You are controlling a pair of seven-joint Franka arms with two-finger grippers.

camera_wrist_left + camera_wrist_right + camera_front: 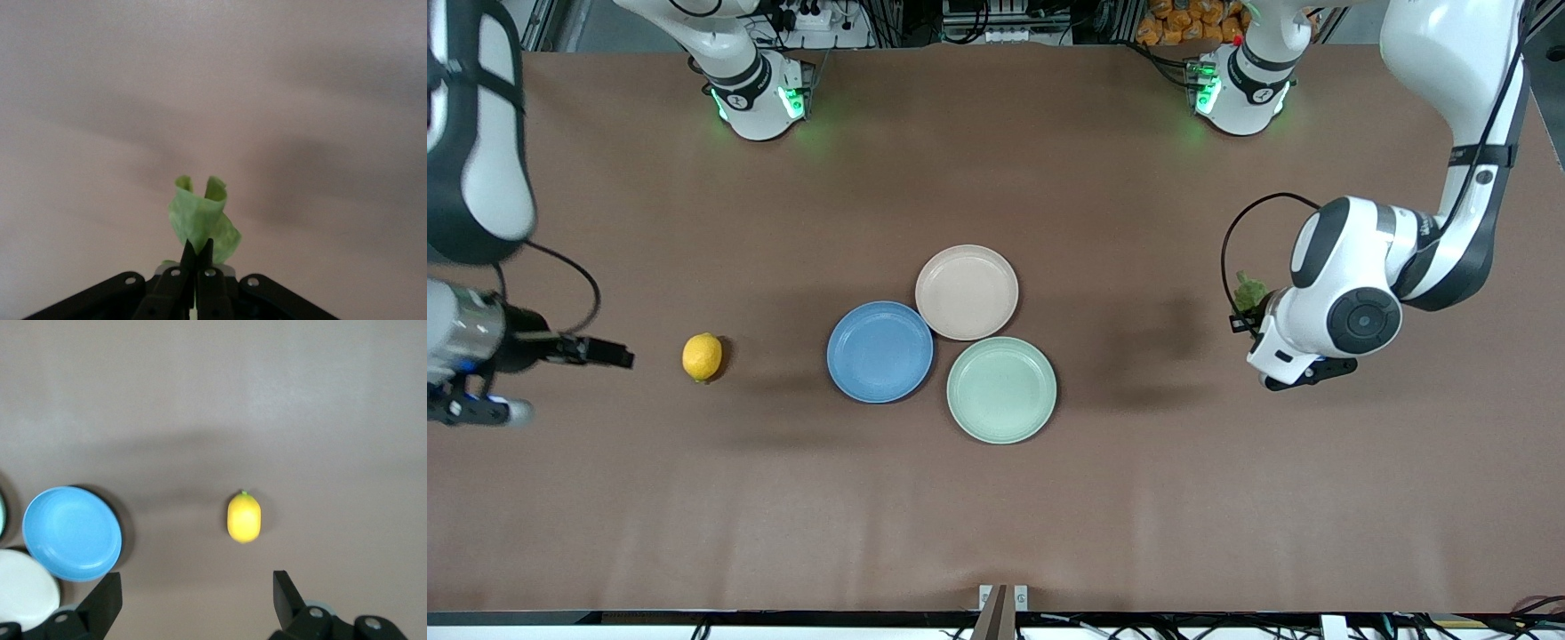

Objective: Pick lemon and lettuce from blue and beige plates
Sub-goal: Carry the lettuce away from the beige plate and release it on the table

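Mint-green plate [1001,389] nearest front camera, touching beige plate [967,292]; all three bare. Lemon [702,357] on table [996,498], toward right arm's end, apart from blue plate. Right gripper [618,356] up beside lemon, fingers wide apart, holding nothing. Left gripper [197,252] over table at left arm's end, fingers clamped on lettuce [200,220].

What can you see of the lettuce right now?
The lettuce is a thin, pale green, wrinkled leaf piece, curled so its upper edge forms two small lobes. The left gripper is shut on its lower edge and holds it in the air over bare table toward the left arm's end, away from all three plates. Only the fingers touch it. From the front only a small green tuft shows beside the wrist.
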